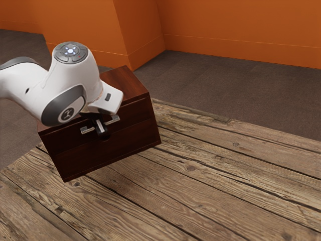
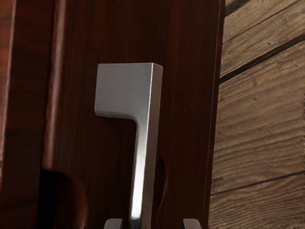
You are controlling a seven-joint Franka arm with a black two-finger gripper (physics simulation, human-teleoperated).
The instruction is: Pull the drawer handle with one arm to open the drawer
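Exterior view first: a dark wooden cabinet [image 1: 125, 83] sits on the plank table [image 1: 215, 175], toward the exterior view's left. The white arm comes in from that side, with its gripper [image 1: 102, 131] down at the silver drawer handle [image 1: 114, 119] on the upper drawer front [image 1: 134, 111]. From the wrist view, the handle bar [image 2: 142, 157] runs between the two fingers [image 2: 113, 223]. They stand parted on either side of it, with a clear gap on one side, so they aren't pinching it.
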